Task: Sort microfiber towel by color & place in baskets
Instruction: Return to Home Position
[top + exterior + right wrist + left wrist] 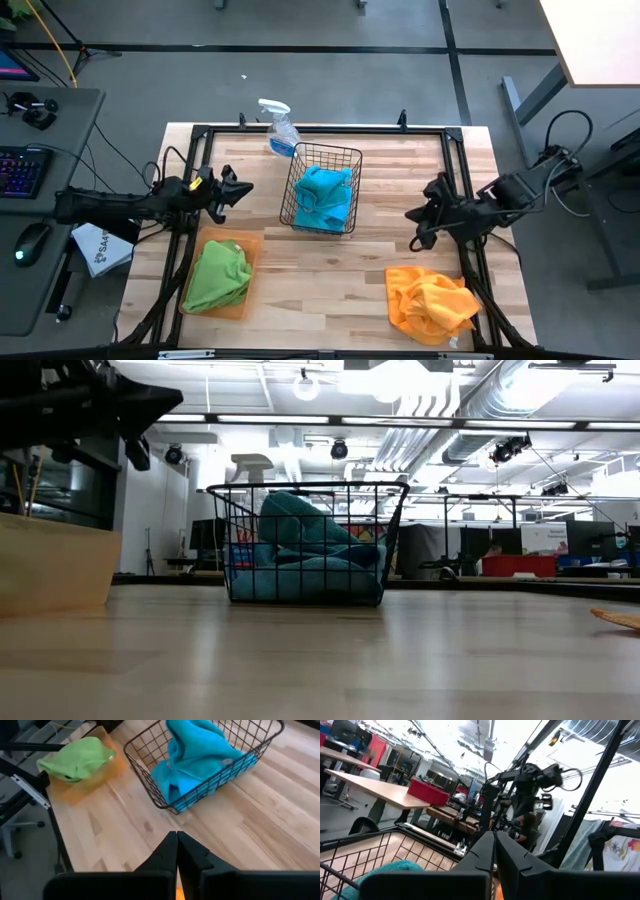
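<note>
Seen from above, your left tool (240, 189) hangs at the left of the frame and your right tool (413, 215) at the right, both clear of the work. Between them at centre stands the black wire basket (345, 153), holding the teal towels (325, 195). The green towel (218, 275) lies in the orange tray (252, 243) at lower left. The orange towels (430, 303) sit heaped on the bare desk (320, 270) at lower right, in no basket, and a spray bottle (280, 128) stands just above the basket in the frame. At desk level, the basket fills the centre with the teal heap inside, and nothing touches it. Through the left wrist camera, the left tool is narrow, tips pressed together and holding nothing, with the basket's rim at lower left. Through the right wrist camera, the right tool is likewise narrow and empty, with the basket at upper right and the tray at upper left. You appear to be parking the arms, and the sorting looks finished. The next move likely calls only for settling both arms without brushing the basket or the orange heap.
</note>
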